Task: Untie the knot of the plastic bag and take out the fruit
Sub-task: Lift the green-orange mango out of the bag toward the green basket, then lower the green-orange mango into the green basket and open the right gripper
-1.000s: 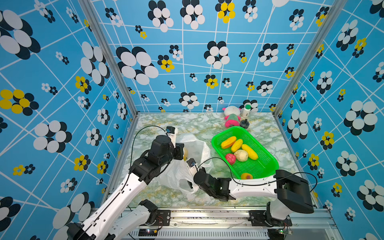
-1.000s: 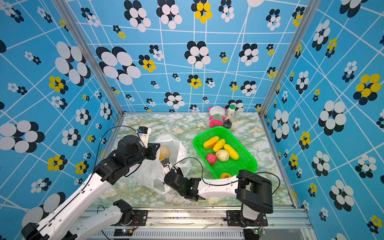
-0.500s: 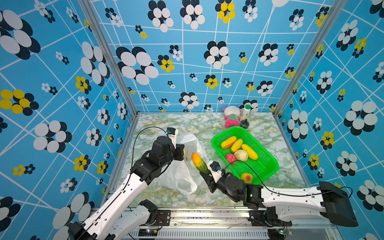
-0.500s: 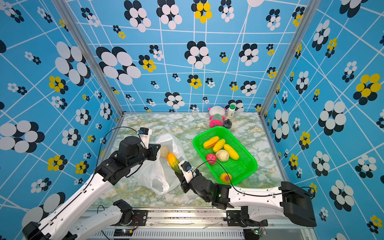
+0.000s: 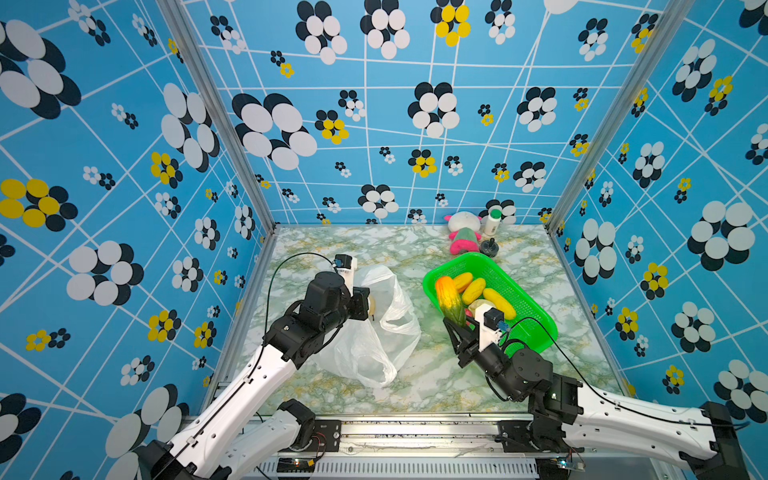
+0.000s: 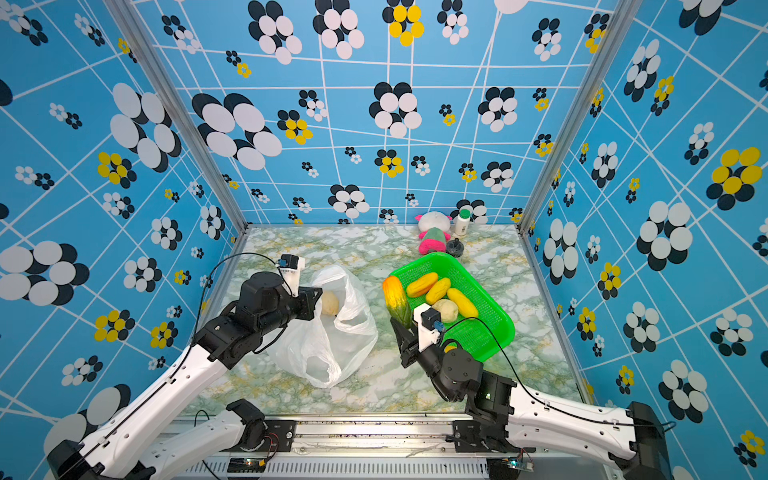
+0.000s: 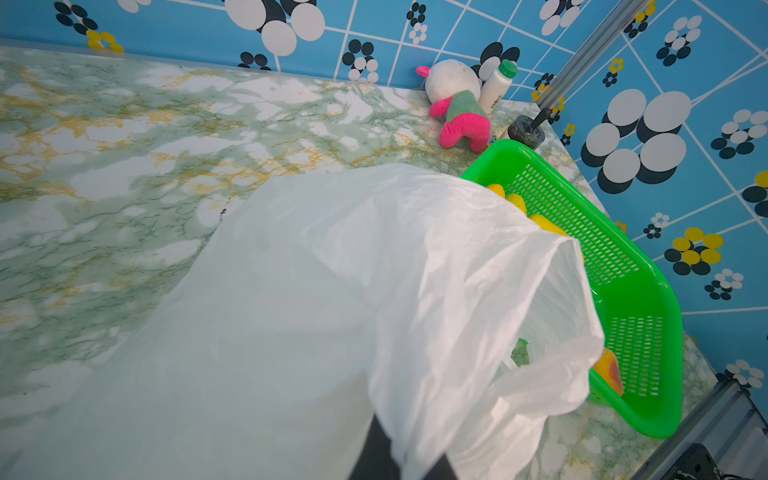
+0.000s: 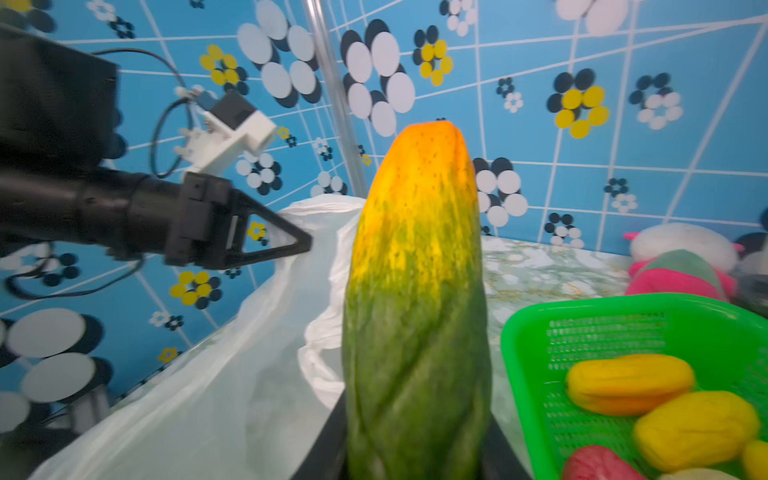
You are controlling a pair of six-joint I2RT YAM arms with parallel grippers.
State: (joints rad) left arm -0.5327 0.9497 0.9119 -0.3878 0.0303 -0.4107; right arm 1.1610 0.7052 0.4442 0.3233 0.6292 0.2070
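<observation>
Holding the long fruit [image 5: 448, 296] by its green end, the right gripper [image 5: 455, 323] is closed on it from two sides. The fruit stands almost upright above the fingers, with its orange end on top. In both top views the fruit is in the air at the near-left rim of the basket [image 5: 513, 280]. I cannot tell whether it is over the rim or just outside it. In the right wrist view the fruit fills the middle, the dark fingers [image 8: 328, 451] press on its lower part, and the basket is just beside it.

The left gripper [image 6: 318, 302] is closed too. Its tip pinches the upper edge of the bag [image 6: 328, 351] and holds it lifted, and the mouth of the bag opens toward the basket. The rest of the bag lies crumpled on the table [image 6: 374, 249], between the two arms. In the left wrist view the white film spreads out from the gripper and covers most of the picture.

One beige fruit [image 6: 329, 303] is inside the bag, just beside the left gripper's tip and well apart from the right gripper. In the basket lie three yellow fruits [image 6: 437, 291] side by side and a second beige fruit [image 6: 445, 311] touching them. A red-pink fruit [image 8: 598, 463] and an orange-red fruit [image 7: 609, 370] are there too. A plush toy [image 5: 461, 235] lies at the far wall, behind the basket.
</observation>
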